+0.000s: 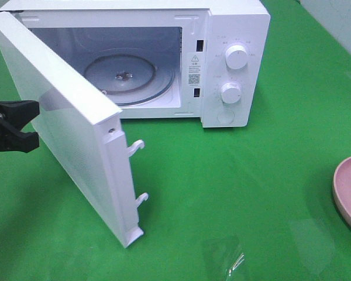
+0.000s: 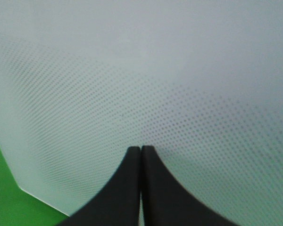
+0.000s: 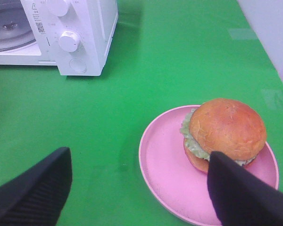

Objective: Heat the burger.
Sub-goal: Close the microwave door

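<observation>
Bright, even overhead lighting; soft shadow under microwave door (image 1: 76,129). Glare patches on green tabletop (image 1: 234,193), strongest near front edge. Left wrist view soft, door's dot pattern blurred. Right wrist view: fingertips (image 3: 33,193) out of focus, burger (image 3: 226,129) sharp.

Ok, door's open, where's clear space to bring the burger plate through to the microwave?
Bare green cloth runs from the pink plate to the microwave front, right of the open door. The glass turntable is empty. Crowded left: door and shut left gripper.
</observation>
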`<state>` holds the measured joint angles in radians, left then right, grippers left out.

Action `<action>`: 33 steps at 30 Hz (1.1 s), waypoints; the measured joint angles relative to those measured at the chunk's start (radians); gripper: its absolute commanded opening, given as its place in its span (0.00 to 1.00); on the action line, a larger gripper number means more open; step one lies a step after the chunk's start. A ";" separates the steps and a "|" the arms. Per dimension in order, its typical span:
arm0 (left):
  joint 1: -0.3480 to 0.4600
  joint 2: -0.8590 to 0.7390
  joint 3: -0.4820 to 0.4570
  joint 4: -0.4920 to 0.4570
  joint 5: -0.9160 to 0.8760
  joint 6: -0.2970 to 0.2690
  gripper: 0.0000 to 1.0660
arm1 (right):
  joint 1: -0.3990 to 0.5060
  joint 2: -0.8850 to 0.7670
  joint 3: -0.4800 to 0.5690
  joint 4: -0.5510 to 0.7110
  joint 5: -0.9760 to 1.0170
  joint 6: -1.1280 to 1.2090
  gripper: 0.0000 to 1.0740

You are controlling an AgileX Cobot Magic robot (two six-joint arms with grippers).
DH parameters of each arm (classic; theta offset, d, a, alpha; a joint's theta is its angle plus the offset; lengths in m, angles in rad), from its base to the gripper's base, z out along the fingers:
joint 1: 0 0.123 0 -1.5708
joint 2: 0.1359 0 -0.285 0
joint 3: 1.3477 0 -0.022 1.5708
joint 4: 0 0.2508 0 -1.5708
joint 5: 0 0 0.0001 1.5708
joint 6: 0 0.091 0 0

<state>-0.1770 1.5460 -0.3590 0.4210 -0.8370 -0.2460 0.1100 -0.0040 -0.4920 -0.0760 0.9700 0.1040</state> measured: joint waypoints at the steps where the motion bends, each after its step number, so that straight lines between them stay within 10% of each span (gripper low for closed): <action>1: 0.000 0.000 0.000 0.000 0.000 0.000 0.00 | 0.000 0.000 0.000 0.000 0.000 0.000 0.71; 33: -0.132 0.235 -0.333 -0.012 0.068 -0.008 0.00 | 0.000 0.000 0.000 0.001 -0.001 0.000 0.71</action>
<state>-0.3090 1.7810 -0.6920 0.4090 -0.7690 -0.2540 0.1100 -0.0040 -0.4920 -0.0750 0.9690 0.1040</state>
